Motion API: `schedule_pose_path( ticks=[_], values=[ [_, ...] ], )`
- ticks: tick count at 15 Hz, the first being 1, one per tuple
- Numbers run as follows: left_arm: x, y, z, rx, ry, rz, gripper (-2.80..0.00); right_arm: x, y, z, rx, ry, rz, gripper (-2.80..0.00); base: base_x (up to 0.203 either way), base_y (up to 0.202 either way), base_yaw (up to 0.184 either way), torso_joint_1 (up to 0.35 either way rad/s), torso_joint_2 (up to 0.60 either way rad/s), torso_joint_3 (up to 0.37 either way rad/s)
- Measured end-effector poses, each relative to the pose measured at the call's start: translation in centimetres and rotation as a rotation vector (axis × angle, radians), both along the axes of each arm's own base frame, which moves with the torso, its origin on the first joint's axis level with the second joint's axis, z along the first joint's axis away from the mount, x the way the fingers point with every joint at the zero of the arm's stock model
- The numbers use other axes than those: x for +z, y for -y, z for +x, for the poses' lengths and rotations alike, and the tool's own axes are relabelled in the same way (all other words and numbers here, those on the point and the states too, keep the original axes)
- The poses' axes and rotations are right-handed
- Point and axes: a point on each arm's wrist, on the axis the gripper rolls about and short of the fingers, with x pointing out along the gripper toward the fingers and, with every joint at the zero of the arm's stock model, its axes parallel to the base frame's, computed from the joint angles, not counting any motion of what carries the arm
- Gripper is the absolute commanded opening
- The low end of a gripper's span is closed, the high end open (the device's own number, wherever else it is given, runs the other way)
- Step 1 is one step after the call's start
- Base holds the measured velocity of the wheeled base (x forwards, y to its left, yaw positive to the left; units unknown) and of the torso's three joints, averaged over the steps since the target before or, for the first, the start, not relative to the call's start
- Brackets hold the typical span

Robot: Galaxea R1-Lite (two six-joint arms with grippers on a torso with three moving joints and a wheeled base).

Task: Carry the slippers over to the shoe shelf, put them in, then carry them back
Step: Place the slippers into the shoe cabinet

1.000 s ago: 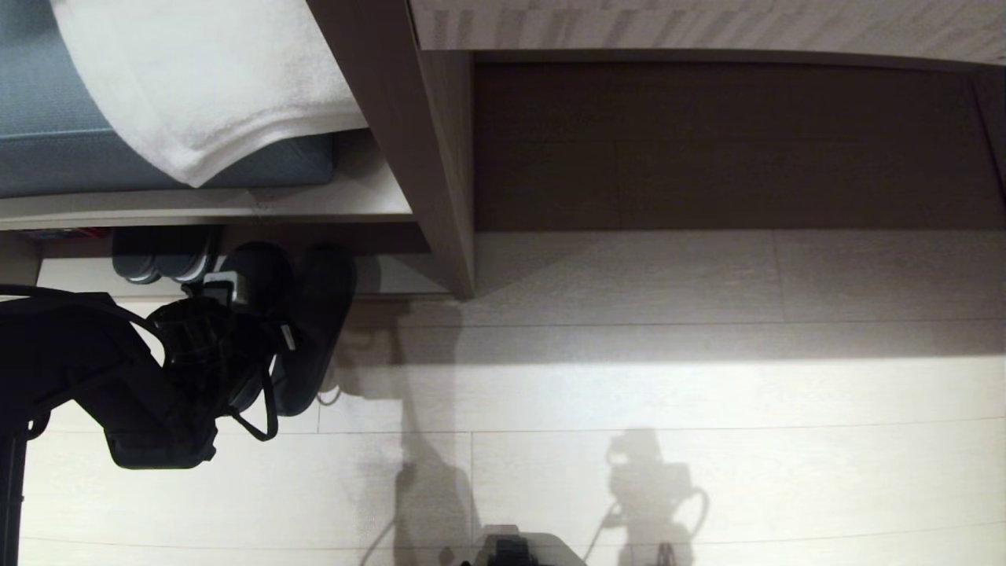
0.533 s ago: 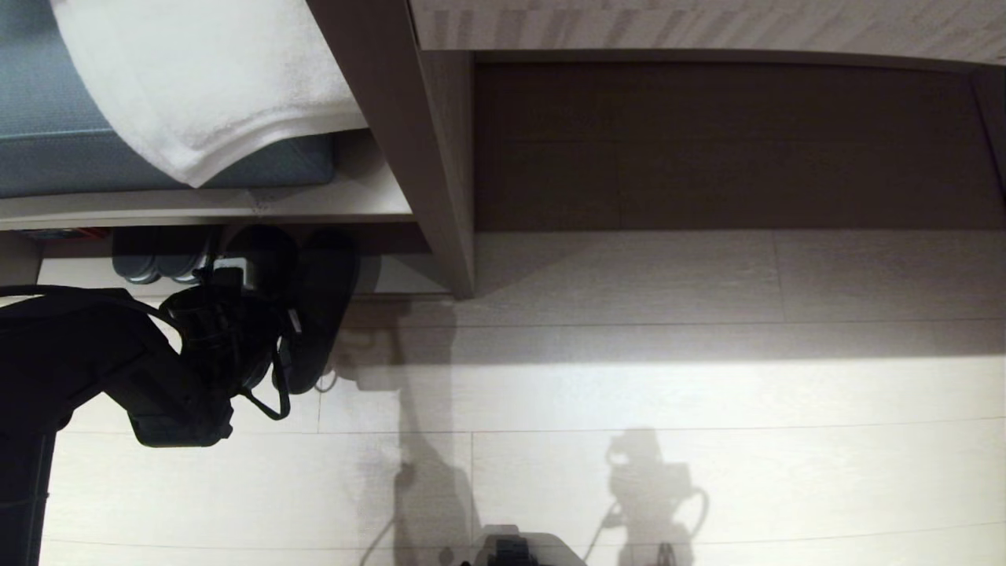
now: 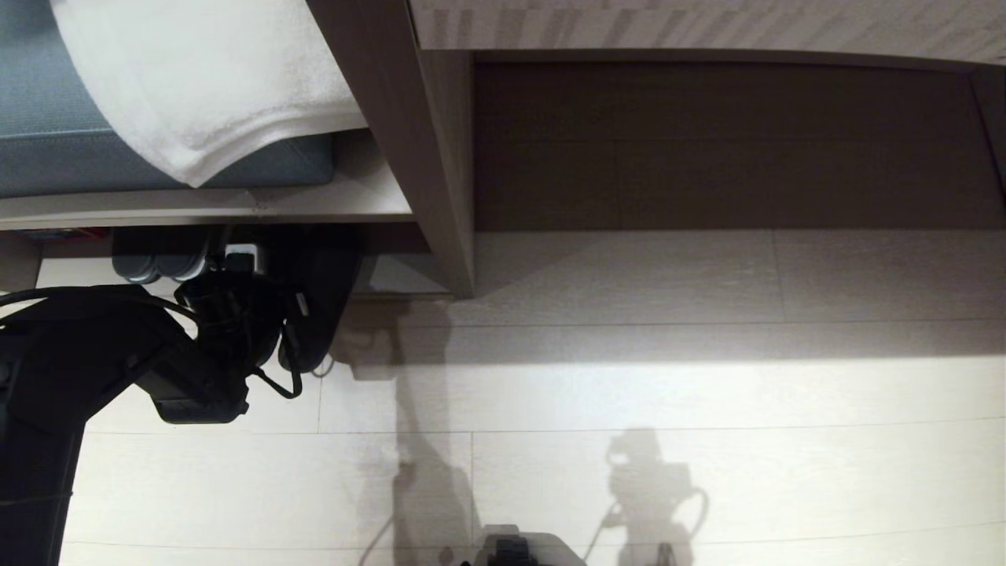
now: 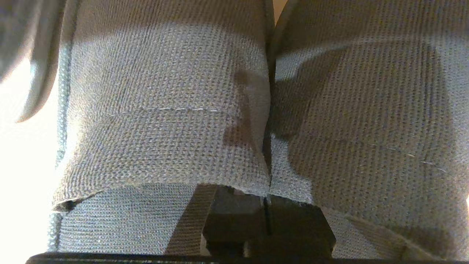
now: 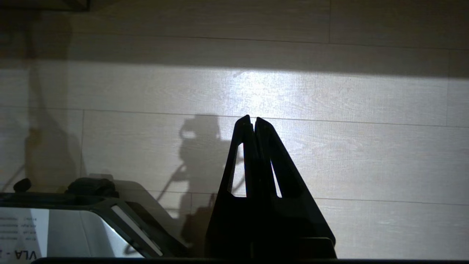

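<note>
The slippers [image 3: 326,295] are a grey pair held side by side, toes under the top board of the shoe shelf [image 3: 401,275], heels still out over the floor. My left gripper [image 3: 267,275] is shut on them. In the left wrist view its black jaws [image 4: 267,216] pinch the touching inner edges of the two woven uppers [image 4: 165,110]. My right gripper [image 5: 253,121] is shut and holds nothing, parked low over the pale floor.
Another pair, dark with grey sole rims [image 3: 161,255], sits in the shelf just left of my gripper. Above are a blue-grey cushion [image 3: 47,149] and a white towel [image 3: 204,86]. A desk side panel [image 3: 428,157] bounds the shelf's right; a dark recess [image 3: 723,141] lies beyond.
My left arm has pushed forward with the slippers; their toes have slid further in under the shelf's top board. The right arm has not moved.
</note>
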Motion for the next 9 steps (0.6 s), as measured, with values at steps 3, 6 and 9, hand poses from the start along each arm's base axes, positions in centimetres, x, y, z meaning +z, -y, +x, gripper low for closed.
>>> schedule_pose_path(
  ticks=[3,6,9],
  values=[
    [0.5,-0.1,1.3,0.005,0.005,-0.001,-2.8,0.0,0.0,0.0,0.0,0.0,0.0,-2.8,0.0,0.0,0.0,0.0,0.0,0.0],
    [1.0,-0.1,2.2,0.01,0.028,0.0,-2.8,0.0,0.0,0.0,0.0,0.0,0.0,-2.8,0.0,0.0,0.0,0.0,0.0,0.0],
    [1.3,-0.2,2.9,0.014,0.028,-0.002,-2.8,0.0,0.0,0.0,0.0,0.0,0.0,-2.8,0.0,0.0,0.0,0.0,0.0,0.0]
  ],
)
